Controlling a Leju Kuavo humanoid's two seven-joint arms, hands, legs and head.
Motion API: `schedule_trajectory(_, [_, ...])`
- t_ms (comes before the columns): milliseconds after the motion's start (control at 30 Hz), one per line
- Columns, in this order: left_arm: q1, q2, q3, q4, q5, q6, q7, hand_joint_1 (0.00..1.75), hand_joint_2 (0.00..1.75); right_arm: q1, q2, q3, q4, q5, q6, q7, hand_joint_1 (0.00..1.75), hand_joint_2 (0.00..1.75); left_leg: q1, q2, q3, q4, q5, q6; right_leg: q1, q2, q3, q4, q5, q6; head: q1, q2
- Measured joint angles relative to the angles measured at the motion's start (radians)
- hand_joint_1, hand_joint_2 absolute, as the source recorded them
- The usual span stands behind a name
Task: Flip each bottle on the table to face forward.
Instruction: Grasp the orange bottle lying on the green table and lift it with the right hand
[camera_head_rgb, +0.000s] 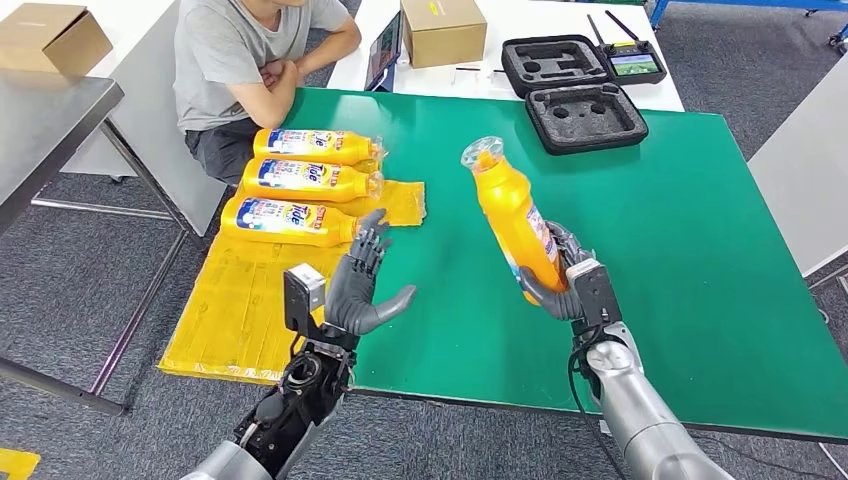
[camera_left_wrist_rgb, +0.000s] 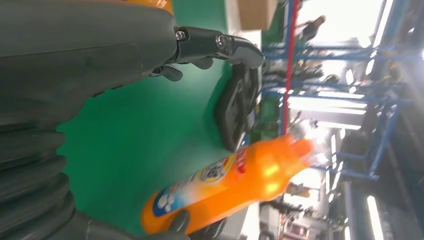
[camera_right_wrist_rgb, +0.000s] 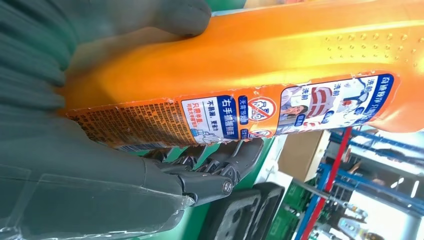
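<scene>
The place looks like a robotics lab or test workshop inside an industrial hall. A green work table (camera_head_rgb: 700, 260) fills the middle of the frame on grey carpet, with white tables beyond it. At upper right lie an open foam-lined case (camera_head_rgb: 585, 115) and a controller (camera_head_rgb: 632, 62); cardboard boxes (camera_head_rgb: 442, 30) sit at the top. The wrist views show blue steel racking (camera_left_wrist_rgb: 380, 100) and strip lights.

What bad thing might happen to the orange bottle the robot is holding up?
The right hand grips the raised bottle only near its base, and it tilts, so it might slip and drop onto the green table. Swinging it left might also bump the open left hand.
</scene>
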Motion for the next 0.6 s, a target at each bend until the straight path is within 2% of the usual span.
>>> schedule_trajectory(200, [-0.017,-0.022,0.000,0.063,0.005,-0.069,0.000,0.00,1.75,0.024,0.009,0.059,-0.020,0.030,-0.028,0.000,1.75,1.75,0.000,0.000,0.000,0.000,0.000,0.000,0.000,0.000,0.000,0.000,0.000,0.000,0.000,0.000])
schedule_trajectory(600, [-0.079,-0.042,0.004,0.178,0.064,-0.066,-0.001,0.00,1.75,0.017,0.064,0.258,-0.002,0.081,-0.089,0.000,1.75,1.75,0.000,0.000,0.000,0.000,0.000,0.000,0.000,0.000,0.000,0.000,0.000,0.000,0.000,0.000])
